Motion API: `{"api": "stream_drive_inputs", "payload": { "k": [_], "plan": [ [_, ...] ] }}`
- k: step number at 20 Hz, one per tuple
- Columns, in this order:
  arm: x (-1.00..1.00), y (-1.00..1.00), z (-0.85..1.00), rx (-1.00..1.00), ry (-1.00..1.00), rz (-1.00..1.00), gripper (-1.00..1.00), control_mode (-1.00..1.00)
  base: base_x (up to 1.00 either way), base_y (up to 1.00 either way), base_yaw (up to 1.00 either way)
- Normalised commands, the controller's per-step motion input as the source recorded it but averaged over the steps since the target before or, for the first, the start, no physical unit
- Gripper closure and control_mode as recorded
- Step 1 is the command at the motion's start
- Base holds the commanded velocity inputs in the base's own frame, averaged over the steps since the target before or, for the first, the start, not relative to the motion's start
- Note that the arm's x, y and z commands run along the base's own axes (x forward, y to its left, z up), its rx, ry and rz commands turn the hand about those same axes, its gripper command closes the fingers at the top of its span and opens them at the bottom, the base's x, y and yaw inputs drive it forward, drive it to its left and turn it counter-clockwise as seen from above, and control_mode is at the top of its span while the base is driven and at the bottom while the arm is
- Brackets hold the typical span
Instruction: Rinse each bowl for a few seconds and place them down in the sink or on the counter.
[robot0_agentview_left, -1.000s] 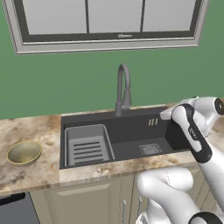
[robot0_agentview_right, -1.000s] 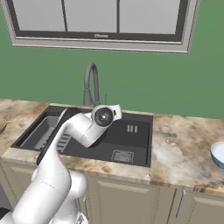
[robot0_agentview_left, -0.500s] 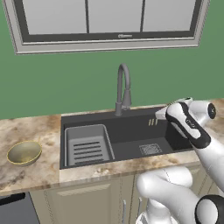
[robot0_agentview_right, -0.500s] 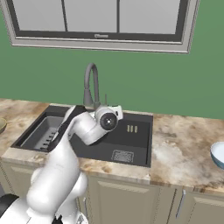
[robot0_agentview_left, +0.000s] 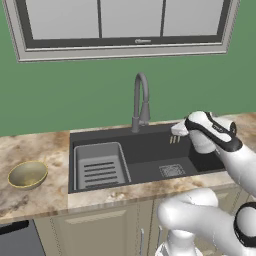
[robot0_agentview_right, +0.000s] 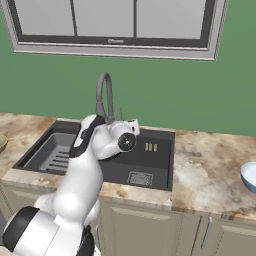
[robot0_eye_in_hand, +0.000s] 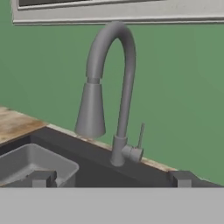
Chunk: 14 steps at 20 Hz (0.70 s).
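My gripper (robot0_eye_in_hand: 112, 179) is open, its two dark fingertips (robot0_eye_in_hand: 41, 178) set wide apart with nothing between them. It hangs over the sink (robot0_agentview_left: 150, 150), right of the tall curved grey faucet (robot0_agentview_left: 141, 100) and pointing at it. In the hand view the faucet (robot0_eye_in_hand: 118, 87) stands straight ahead, its thin lever (robot0_eye_in_hand: 141, 135) to the right. One olive-gold bowl (robot0_agentview_left: 27, 174) sits upright on the counter (robot0_agentview_left: 35, 200) left of the sink. A pale blue bowl (robot0_agentview_right: 248, 176) rests on the counter (robot0_agentview_right: 205, 175) at the far right edge of the right base view.
A grey ribbed rack insert (robot0_agentview_left: 100, 164) fills the sink's left part; a square drain (robot0_agentview_left: 171, 170) lies in the right part. A green wall and a window frame (robot0_agentview_left: 125, 45) rise behind the faucet. Tan cabinet doors (robot0_agentview_right: 150, 225) run below the counter.
The hand has swung left and toward the faucet over the sink. The jaws stayed open. Both bowls stayed where they were.
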Motion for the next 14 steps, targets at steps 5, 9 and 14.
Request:
{"api": "stream_drive_inputs", "payload": {
  "k": [5,9,14],
  "plan": [
    [0.42,0.08,0.0,0.05,-0.01,0.08,-1.0,-1.0,0.0,0.0,0.0],
    [0.47,0.22,0.0,0.04,0.02,0.07,-1.0,-1.0,0.0,0.0,0.0],
    [0.36,0.06,-0.01,0.0,-0.01,0.02,-1.0,-1.0,0.0,0.0,0.0]
  ]
}}
